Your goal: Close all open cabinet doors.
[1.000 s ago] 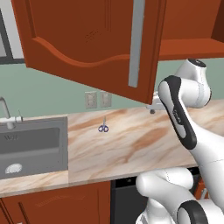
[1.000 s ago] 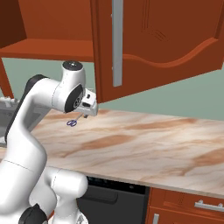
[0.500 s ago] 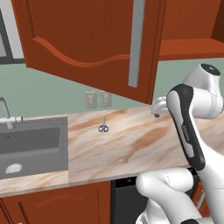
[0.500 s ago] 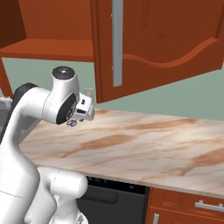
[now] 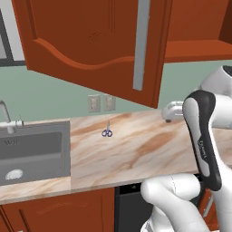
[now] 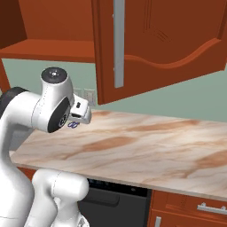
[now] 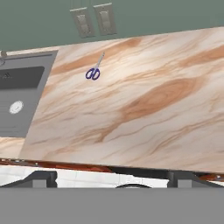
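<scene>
Two cabinet doors hang open over the counter, swung out toward me, each with its long silver bar handle (image 5: pixel 141 45) on the free edge. In the right base view the second door (image 6: pixel 168 40) and its handle (image 6: pixel 119 44) stand beside the open cabinet's bare shelf (image 6: pixel 48 48). My gripper (image 5: pixel 169 112) hovers above the marble counter, below the doors' lower corners and apart from them; the right base view has it (image 6: pixel 82 114) by the arm's wrist. In the hand view its fingertips (image 7: pixel 40 178) stand wide apart, open, holding nothing.
Small blue scissors (image 5: pixel 107 132) (image 7: pixel 92 72) lie on the counter (image 5: pixel 136 149) near the back wall. A grey sink (image 5: pixel 31 149) with a faucet (image 5: pixel 5 115) is at the left. Two wall outlets (image 5: pixel 100 103) sit under the left door. A dark dishwasher front (image 6: pixel 115 199) lies below the counter.
The arm has drawn back toward its base and the hand has shifted slightly to the right above the counter. The doors, the scissors and the base have stayed put.
</scene>
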